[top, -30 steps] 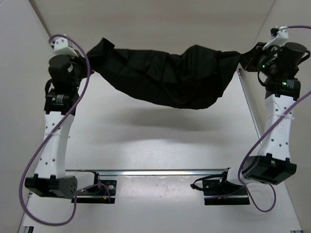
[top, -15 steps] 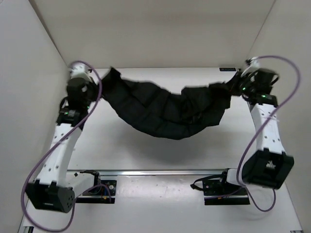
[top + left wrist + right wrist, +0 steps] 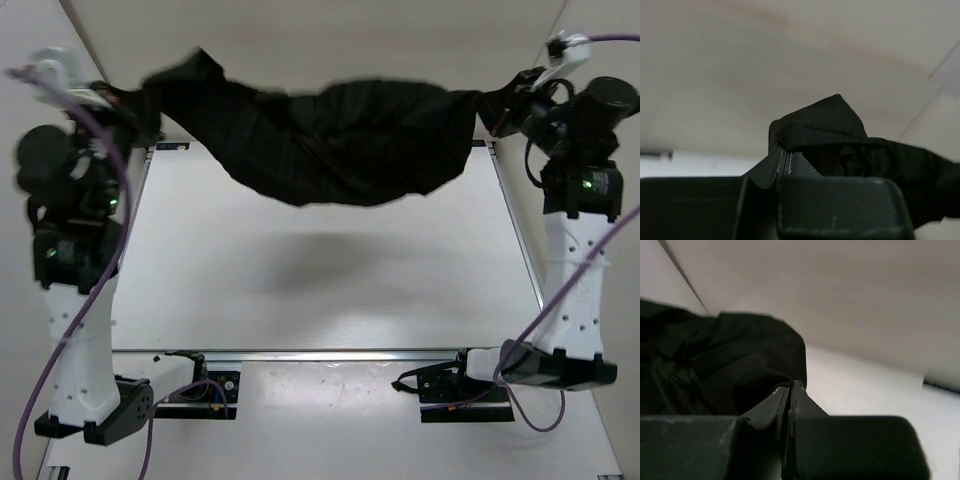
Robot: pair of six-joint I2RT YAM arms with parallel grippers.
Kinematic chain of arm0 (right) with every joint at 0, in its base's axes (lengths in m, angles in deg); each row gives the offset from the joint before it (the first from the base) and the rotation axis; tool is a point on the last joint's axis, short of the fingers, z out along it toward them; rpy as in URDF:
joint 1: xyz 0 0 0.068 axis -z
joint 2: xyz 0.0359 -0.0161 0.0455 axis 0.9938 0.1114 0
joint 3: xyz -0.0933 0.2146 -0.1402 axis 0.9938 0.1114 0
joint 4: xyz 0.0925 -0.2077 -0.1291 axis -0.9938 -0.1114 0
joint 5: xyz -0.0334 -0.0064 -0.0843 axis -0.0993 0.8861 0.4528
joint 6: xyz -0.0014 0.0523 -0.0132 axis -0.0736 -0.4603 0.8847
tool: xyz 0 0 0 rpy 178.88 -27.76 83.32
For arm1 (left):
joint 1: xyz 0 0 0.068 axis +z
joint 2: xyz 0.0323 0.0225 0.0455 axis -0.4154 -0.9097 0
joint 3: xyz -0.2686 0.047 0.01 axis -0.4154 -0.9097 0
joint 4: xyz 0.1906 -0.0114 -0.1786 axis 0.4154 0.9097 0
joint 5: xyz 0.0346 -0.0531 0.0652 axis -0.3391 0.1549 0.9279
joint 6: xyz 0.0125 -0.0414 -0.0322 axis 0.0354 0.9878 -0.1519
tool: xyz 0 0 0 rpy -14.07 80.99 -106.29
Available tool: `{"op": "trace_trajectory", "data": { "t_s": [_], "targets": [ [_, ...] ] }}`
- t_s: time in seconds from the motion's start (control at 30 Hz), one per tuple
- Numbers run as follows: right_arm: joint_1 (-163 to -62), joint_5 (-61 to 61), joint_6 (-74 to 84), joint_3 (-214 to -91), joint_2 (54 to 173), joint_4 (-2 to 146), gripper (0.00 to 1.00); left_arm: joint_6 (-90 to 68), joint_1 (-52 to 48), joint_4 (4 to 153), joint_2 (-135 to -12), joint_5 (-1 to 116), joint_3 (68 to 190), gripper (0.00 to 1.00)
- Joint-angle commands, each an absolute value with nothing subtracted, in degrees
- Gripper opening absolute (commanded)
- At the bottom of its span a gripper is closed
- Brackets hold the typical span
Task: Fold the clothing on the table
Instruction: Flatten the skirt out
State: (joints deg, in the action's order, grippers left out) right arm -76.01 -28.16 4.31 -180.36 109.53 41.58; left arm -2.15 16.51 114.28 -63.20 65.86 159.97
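**Top external view**
- Item: the clothing (image 3: 340,140), black. It hangs in a shallow sag over the far half of the table (image 3: 320,290) and, going by the shadow under it, sits clear of the surface.
- Change: half a second ago both arms were drawn inward and the sag hung lower and deeper. Now the arms are spread wide and high, and the cloth is pulled flatter between them.
- Reading: I take this as a shake-out or stretch before laying down. No fold has been made yet.
- Left gripper (image 3: 128,100): sits at the left corner of the cloth. It is motion-blurred, so the jaws cannot be read here.
- Right gripper (image 3: 497,105): sits at the right corner, its fingertips lost against the black fabric.

**Left wrist view**
- Left gripper (image 3: 785,156): jaws pinched together on a ribbed edge of the clothing (image 3: 825,125).
- The rest of the garment runs out of frame to the right.

**Right wrist view**
- Right gripper (image 3: 790,387): jaws clamped tight on a bunched fold of the clothing (image 3: 740,355).
- Pale table (image 3: 865,390) shows below.
- I cannot tell which part of the garment either corner is.
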Motion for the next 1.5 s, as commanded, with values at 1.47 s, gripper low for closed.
{"op": "trace_trajectory", "data": {
  "t_s": [1.47],
  "targets": [
    [-74.02, -24.41, 7.60, -148.00, 110.66, 38.09, 0.00, -6.35, 15.23, 122.37, -71.50, 65.69, 129.98, 0.00]
  ]
}}
